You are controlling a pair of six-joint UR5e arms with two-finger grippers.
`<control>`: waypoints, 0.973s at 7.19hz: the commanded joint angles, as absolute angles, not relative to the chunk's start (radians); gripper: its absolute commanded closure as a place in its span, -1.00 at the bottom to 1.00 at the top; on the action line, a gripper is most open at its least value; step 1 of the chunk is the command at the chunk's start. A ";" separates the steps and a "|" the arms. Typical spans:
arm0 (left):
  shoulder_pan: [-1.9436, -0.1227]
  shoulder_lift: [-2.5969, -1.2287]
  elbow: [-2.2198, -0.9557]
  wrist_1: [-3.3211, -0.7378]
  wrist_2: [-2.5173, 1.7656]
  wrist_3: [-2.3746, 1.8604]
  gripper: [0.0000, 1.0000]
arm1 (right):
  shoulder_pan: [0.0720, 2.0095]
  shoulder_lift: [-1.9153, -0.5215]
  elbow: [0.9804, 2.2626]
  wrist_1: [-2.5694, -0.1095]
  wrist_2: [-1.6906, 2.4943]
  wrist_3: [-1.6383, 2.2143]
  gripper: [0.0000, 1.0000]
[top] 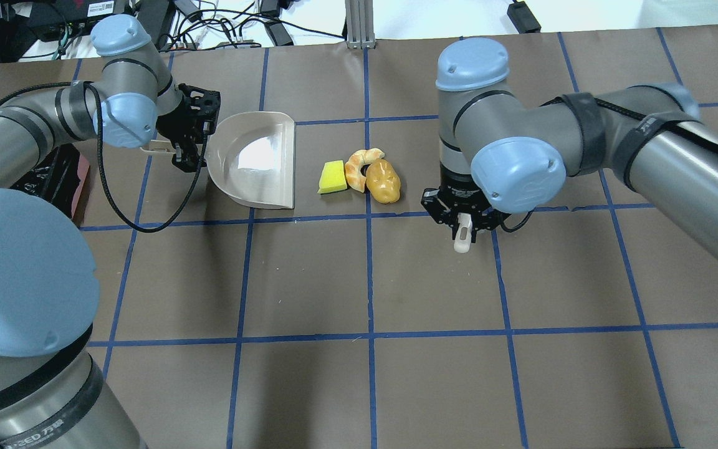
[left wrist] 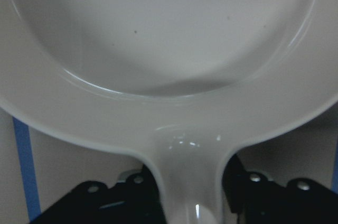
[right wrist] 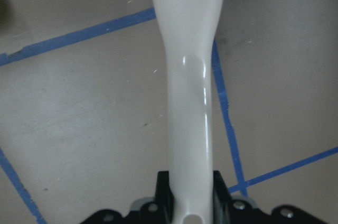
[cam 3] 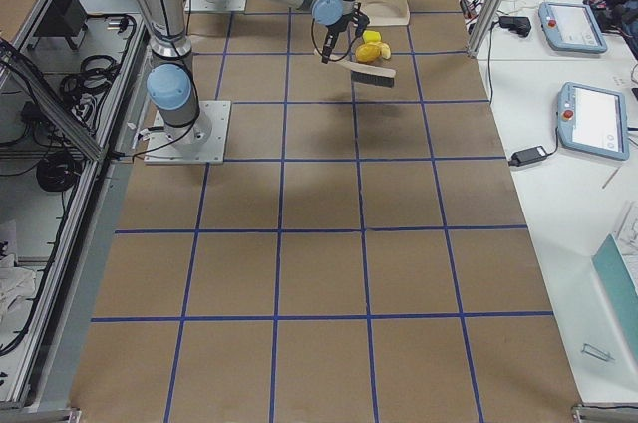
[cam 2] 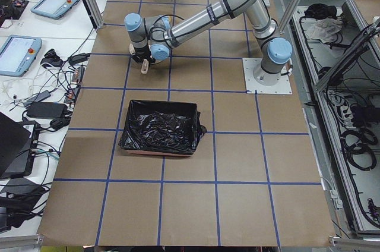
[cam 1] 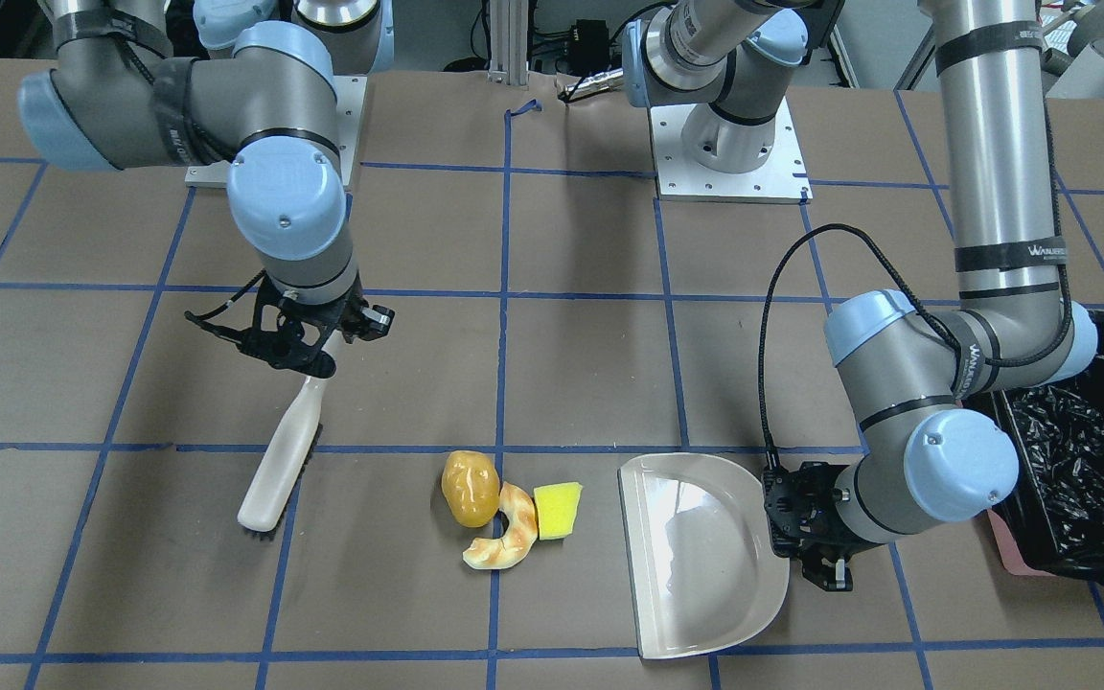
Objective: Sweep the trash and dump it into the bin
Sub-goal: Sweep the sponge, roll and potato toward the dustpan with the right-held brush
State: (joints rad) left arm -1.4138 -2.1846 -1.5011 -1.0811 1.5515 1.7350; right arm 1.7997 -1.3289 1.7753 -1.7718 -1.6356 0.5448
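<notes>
The left gripper (cam 1: 786, 522) is closing on the dustpan (cam 1: 696, 556) handle, mostly hidden under it; the right gripper (cam 1: 308, 356) pinches the brush (cam 1: 279, 460). The bin (cam 1: 1089, 450) runs off frame behind the arm.

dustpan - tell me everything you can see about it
The dustpan is glossy beige plastic, a rounded scoop with a straight open lip and short handle. It is empty. The left gripper is closing its jaws on the handle. The lip faces the yellow wedge, not touching it.
</notes>
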 commanded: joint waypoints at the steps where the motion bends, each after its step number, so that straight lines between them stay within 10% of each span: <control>1: -1.411 -2.186 -1.500 -1.078 1.551 1.753 1.00 | 1.871 -1.246 1.688 -1.719 -1.573 0.624 1.00; 7: -1.419 -2.186 -1.502 -1.080 1.503 1.756 1.00 | 1.968 -1.125 1.588 -1.730 -1.540 0.762 1.00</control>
State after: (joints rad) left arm -1.4182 -2.1861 -1.5016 -1.0797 1.5041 1.7564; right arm 1.9534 -1.1441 1.5909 -1.7039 -1.5423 0.7402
